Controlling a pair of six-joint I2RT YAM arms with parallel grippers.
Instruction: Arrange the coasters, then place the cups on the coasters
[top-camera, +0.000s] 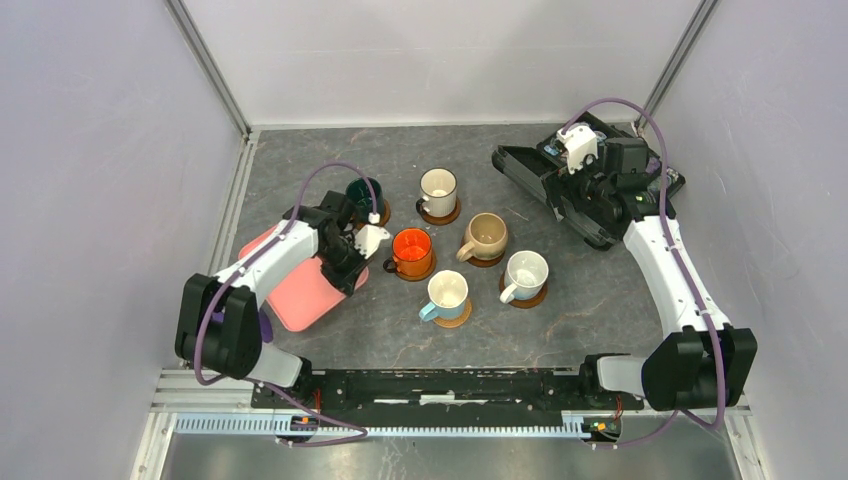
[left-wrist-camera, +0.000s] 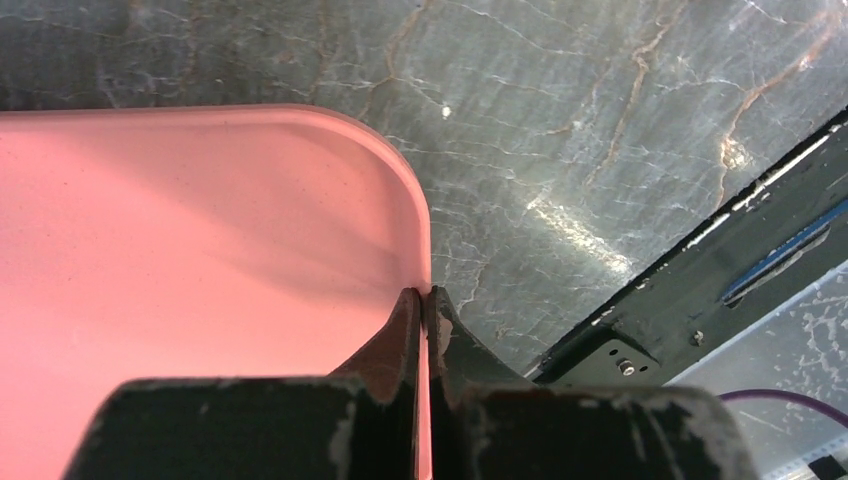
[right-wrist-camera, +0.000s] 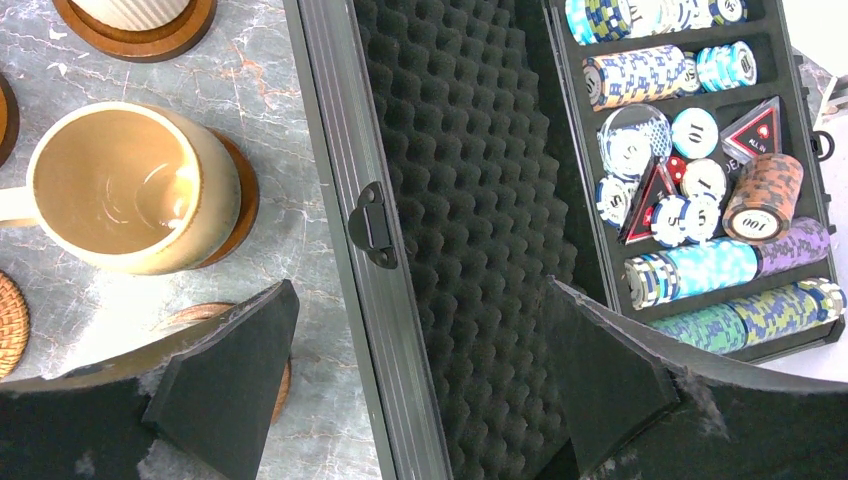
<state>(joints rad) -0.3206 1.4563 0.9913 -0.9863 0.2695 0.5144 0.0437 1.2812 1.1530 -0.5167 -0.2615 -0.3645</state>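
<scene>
Six cups each stand on a brown coaster in mid-table: dark green (top-camera: 363, 192), cream striped (top-camera: 438, 188), beige (top-camera: 488, 233), white (top-camera: 526, 271), orange (top-camera: 411, 247) and light blue (top-camera: 447, 291). The blue cup's coaster (top-camera: 455, 320) looks lighter. My left gripper (top-camera: 351, 278) is left of the orange cup, shut on the rim of the pink tray (left-wrist-camera: 200, 250); the rim runs between its fingertips (left-wrist-camera: 427, 295). My right gripper (right-wrist-camera: 420, 285) hangs open and holds nothing over the foam lid of a black case (right-wrist-camera: 470, 200). Left of it are the beige cup (right-wrist-camera: 130, 185) and its coaster (right-wrist-camera: 243, 200).
The open black case (top-camera: 530, 170) lies at the back right, with poker chips (right-wrist-camera: 700, 200) in its tray. The pink tray (top-camera: 300, 295) lies at the left, partly under my left arm. A woven coaster's edge (right-wrist-camera: 10, 320) shows at the right wrist view's left border. Walls enclose the table.
</scene>
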